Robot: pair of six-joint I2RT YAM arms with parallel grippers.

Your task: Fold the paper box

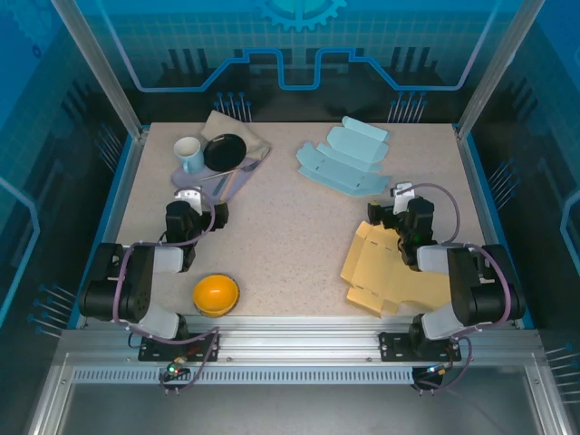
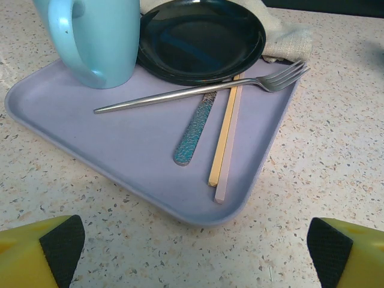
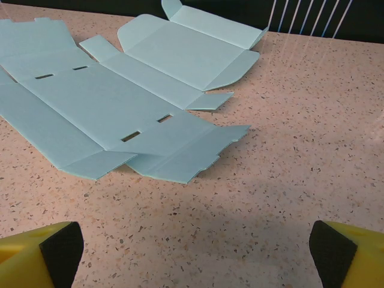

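Paper box [image 3: 114,102], blue blank, unfolded: lies flat on tabletop [image 3: 300,174] just ahead of right end effector [image 3: 195,264], jaws apart & empty, prob. lined up for pickup; left end effector [image 2: 192,258] likewise apart, parked facing tray [image 2: 120,156].

1. The left black jointed robot arm [image 1: 136,281] and the right black jointed robot arm [image 1: 467,290] have rounded, glossy black housings joined by pale grey link sections.
2. A thin purple-grey cable [image 1: 116,294] loops along each arm.
3. The left gripper [image 2: 195,246] and right gripper [image 3: 197,252] have yellow fingers [image 2: 24,255] faced with black textured pads [image 2: 63,243].
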